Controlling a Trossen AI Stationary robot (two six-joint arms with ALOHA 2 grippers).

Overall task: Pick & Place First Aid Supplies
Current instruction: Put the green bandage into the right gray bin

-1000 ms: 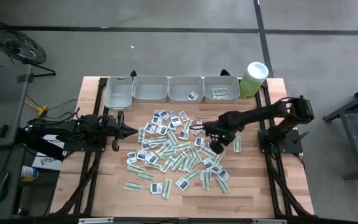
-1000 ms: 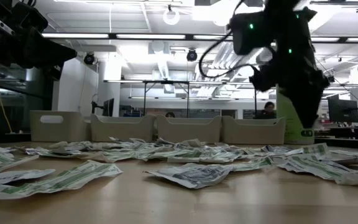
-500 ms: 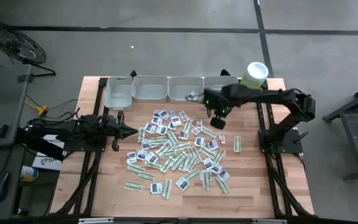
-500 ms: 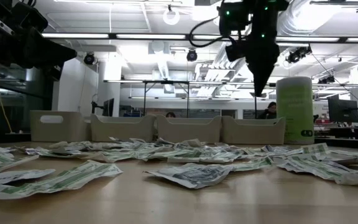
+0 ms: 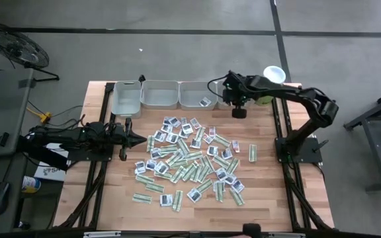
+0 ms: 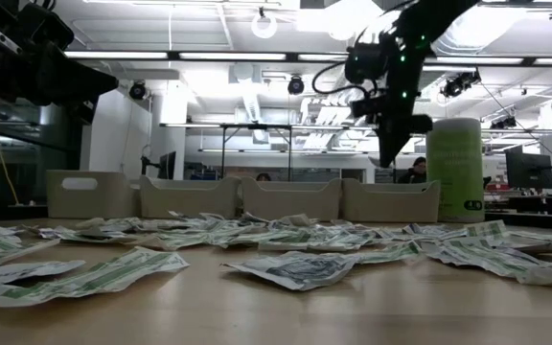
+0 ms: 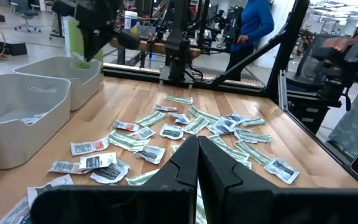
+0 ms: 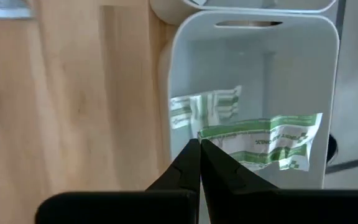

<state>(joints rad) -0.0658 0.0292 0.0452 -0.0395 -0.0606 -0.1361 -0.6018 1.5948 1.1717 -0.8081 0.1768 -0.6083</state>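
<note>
The first aid supplies (image 5: 190, 158) lie in a loose pile of green-white strips and squarish white sachets on the wooden table. My right gripper (image 5: 238, 111) hangs over the rightmost grey tray (image 8: 185, 56) at the far edge, shut on a green-white strip sachet (image 8: 266, 144). Another strip (image 8: 204, 107) lies on that tray's floor. At the table's left side my left gripper (image 5: 141, 138) waits, shut and pointing level toward the pile. My right gripper pinches one end of the green-white strip (image 8: 213, 138) between its two fingertips. The fingers come from above, slanting down. The strip sticks out sideways from the fingertips, lifted clear above the tray's floor.
Several grey trays (image 5: 159, 94) stand in a row along the far edge; one holds squarish sachets (image 5: 205, 101). A tall pale green tub (image 6: 454, 168) with a white lid stands just right of the row. Bare wood lies near the table's front edge.
My right gripper has risen from the right part of the pile and swung toward the table's far edge, rolling as it went. It stays shut and now hangs over the rightmost tray.
</note>
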